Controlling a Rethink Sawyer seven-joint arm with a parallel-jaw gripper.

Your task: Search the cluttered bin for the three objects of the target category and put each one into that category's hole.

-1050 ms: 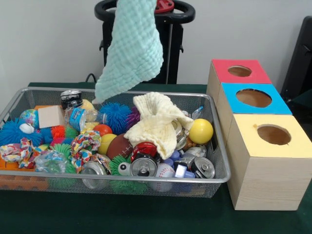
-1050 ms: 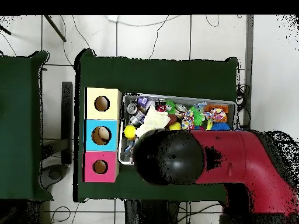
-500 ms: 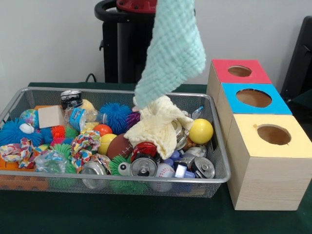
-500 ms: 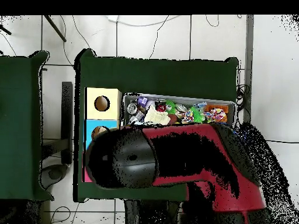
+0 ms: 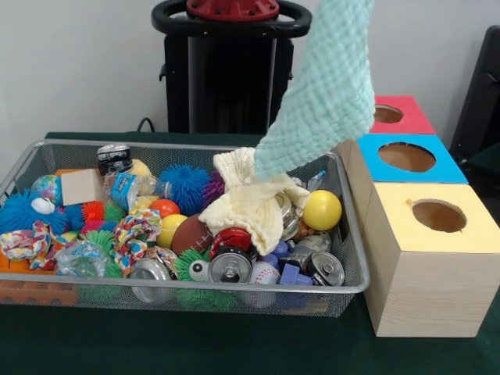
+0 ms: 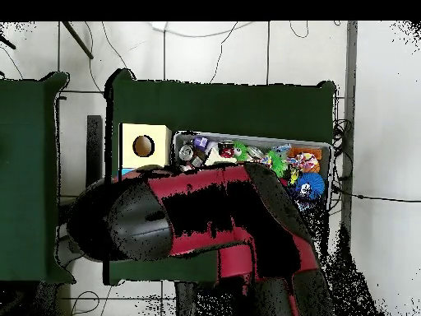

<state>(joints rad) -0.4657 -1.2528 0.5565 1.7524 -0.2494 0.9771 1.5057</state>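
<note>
Starting at nine o'clock in the front view, the wire bin (image 5: 353, 258) is packed with spiky blue balls (image 5: 186, 186), a patterned rag (image 5: 134, 228), cans (image 5: 230, 268), a small football (image 5: 190, 233), a yellow ball (image 5: 322, 209) and a cream cloth (image 5: 251, 197) lying on the pile near the middle. From twelve o'clock a mint-green cloth (image 5: 326, 90) hangs down out of the top edge, its lower corner dangling just above the cream cloth. The gripper sits above the frame, the overhead view shows the red and black arm (image 6: 205, 222), and the claw is clamped on the hanging cloth. At three o'clock stand the boxes: the yellow hole (image 5: 438, 215) nearest, then the blue hole (image 5: 406, 157), then the red hole (image 5: 387, 114), partly behind the hanging cloth.
</note>
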